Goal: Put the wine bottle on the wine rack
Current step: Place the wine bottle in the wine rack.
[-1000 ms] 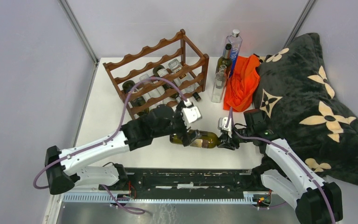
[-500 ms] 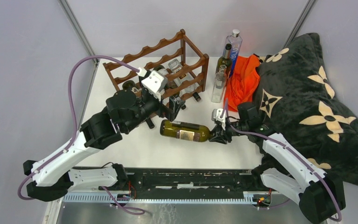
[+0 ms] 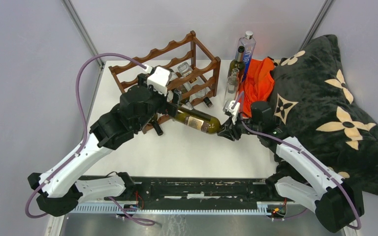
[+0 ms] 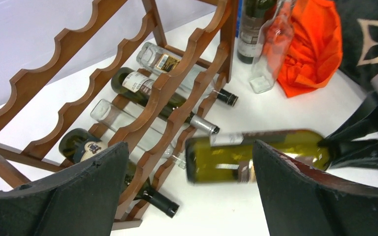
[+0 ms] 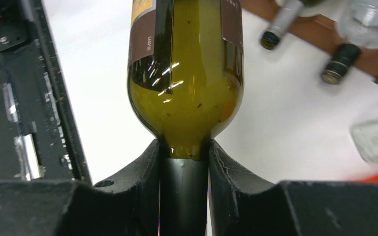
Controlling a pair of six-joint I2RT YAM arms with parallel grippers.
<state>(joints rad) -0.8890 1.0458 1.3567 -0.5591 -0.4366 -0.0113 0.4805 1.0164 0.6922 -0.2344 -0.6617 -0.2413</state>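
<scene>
The wine bottle (image 3: 197, 120) is olive green with a brown label and lies slanted, its base toward the wine rack (image 3: 167, 51). My right gripper (image 3: 226, 132) is shut on its dark neck. In the right wrist view the fingers (image 5: 152, 157) clamp the neck just below the bottle's (image 5: 184, 88) shoulder, gripper (image 5: 183, 150). My left gripper (image 3: 166, 115) hangs open beside the rack's front. In its wrist view the gripper (image 4: 189, 145) frames the blurred bottle (image 4: 256, 155) base without touching it, next to the reddish-brown rack (image 4: 177, 83).
Several bottles lie on the rack's lower tier (image 4: 142, 86), necks sticking out at the front. To the right of the rack's right end stand a dark bottle (image 3: 236, 61), a tall clear one (image 3: 246, 49) and a small glass one (image 3: 231, 88). An orange cloth (image 3: 256, 86) and a black flowered blanket (image 3: 325, 98) lie at the right.
The right gripper has carried the bottle from the table's front toward the rack, swinging its base to the rack. The open left gripper has left the bottle and moved back-left to the rack.
</scene>
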